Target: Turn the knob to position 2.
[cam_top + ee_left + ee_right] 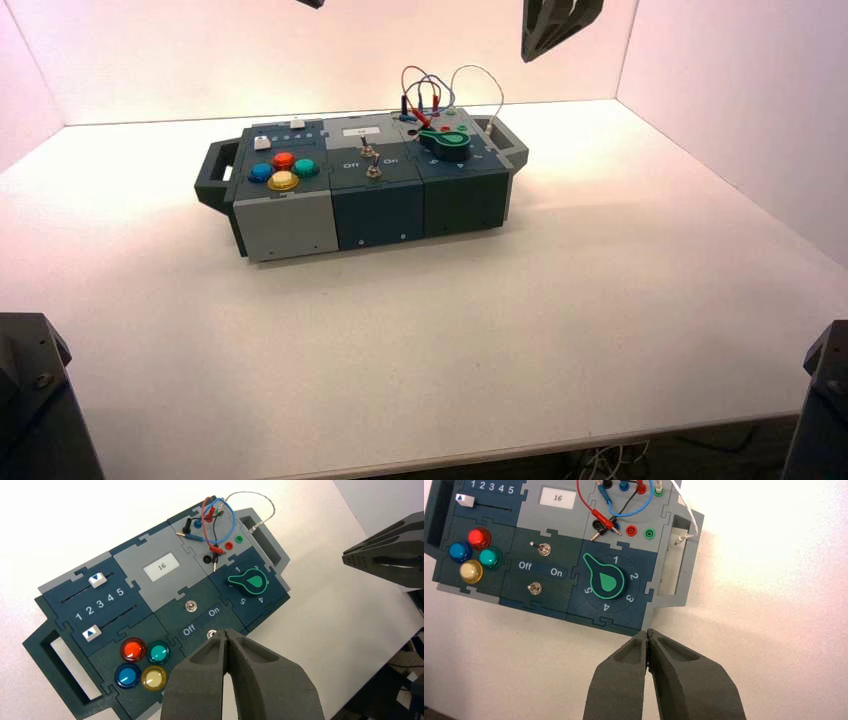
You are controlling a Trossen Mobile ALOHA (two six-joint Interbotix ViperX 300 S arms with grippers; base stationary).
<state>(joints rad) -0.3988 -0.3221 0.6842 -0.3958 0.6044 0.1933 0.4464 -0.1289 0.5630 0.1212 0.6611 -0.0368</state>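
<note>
The green knob (pixel 447 143) sits on the right-hand section of the box (pixel 290 225). In the right wrist view the knob (pixel 605 579) has its pointer tail on the blank stretch between the numbers 5 and 1. My right gripper (pixel 647 632) is shut on nothing and hovers off the box's near edge, clear of the knob; in the high view the right gripper (pixel 535 45) hangs high above the box's right end. My left gripper (pixel 227 632) is also shut and empty, raised over the toggle switches, with the knob (pixel 248 582) farther off.
Red, blue and black wires (pixel 611 510) loop beside the knob. Two metal toggles (pixel 535 587) marked Off and On stand in the middle section. Coloured push buttons (pixel 142 662) and two sliders (pixel 97 579) fill the left end. A small display (pixel 161 566) reads 16.
</note>
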